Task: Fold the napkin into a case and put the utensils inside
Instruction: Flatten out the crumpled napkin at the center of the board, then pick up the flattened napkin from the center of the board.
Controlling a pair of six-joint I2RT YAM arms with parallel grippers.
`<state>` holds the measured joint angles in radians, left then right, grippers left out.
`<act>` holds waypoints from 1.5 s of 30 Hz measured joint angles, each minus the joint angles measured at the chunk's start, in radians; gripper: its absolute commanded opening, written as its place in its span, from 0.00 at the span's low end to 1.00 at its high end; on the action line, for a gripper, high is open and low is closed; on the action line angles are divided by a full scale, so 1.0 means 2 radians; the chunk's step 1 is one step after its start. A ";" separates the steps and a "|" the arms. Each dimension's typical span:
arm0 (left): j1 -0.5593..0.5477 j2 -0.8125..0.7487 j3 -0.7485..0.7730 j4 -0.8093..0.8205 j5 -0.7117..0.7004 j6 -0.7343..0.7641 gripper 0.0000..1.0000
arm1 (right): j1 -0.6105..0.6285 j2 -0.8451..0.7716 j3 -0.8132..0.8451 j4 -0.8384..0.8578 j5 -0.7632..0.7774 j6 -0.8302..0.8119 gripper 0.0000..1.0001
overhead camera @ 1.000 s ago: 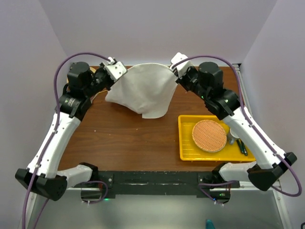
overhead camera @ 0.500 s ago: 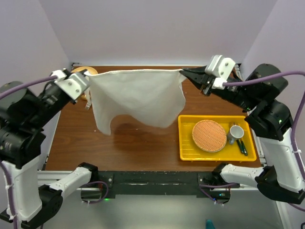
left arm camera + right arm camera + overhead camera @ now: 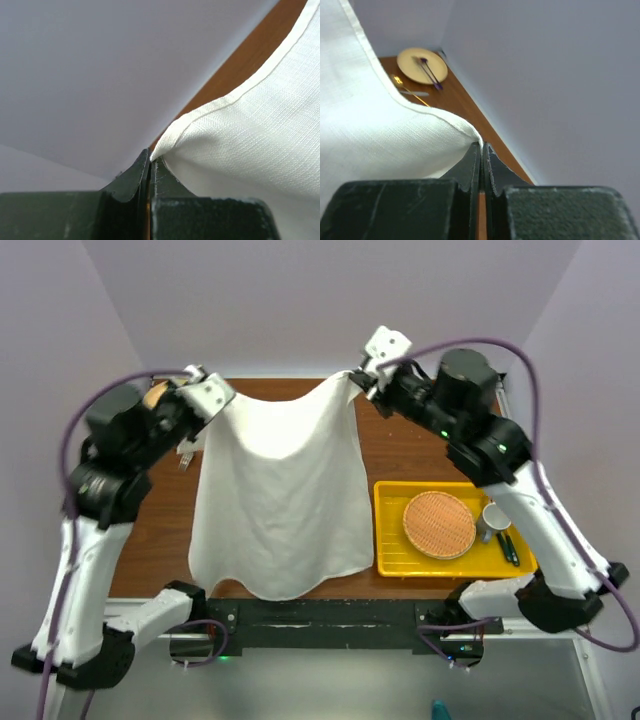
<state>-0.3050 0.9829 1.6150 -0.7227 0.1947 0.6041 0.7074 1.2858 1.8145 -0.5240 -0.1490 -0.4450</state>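
Observation:
The cream-white napkin [image 3: 280,500] is held up by its two far corners and drapes down to the table's near edge, sagging between the grips. My left gripper [image 3: 215,398] is shut on its left corner; the left wrist view shows the jaws [image 3: 150,159] pinching the hem of the napkin [image 3: 250,140]. On the right corner my right gripper [image 3: 352,378] is shut too, jaws [image 3: 481,146] clamped on the cloth [image 3: 370,135]. A gold spoon and a silver utensil lie on the table beside a tan plate [image 3: 422,65]. No case is formed.
A purple utensil [image 3: 431,74] lies on the tan plate at the far left corner. At the right, a yellow tray [image 3: 390,540] holds a round woven orange mat [image 3: 439,524], a cup [image 3: 495,515] and dark green-handled utensils [image 3: 508,547].
Half a second ago the arms were spread wide with the napkin stretched taut. Both grippers have since moved inward and the cloth now hangs longer, reaching the near edge.

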 measured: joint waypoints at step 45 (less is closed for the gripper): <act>0.278 0.441 -0.026 0.126 0.120 -0.150 0.67 | -0.195 0.509 0.138 -0.145 0.020 0.117 0.55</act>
<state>0.2512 1.8648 1.5631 -0.4709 0.4339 0.3031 0.3172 2.3043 2.0914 -0.8139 -0.1097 -0.2115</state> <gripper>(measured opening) 0.668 0.613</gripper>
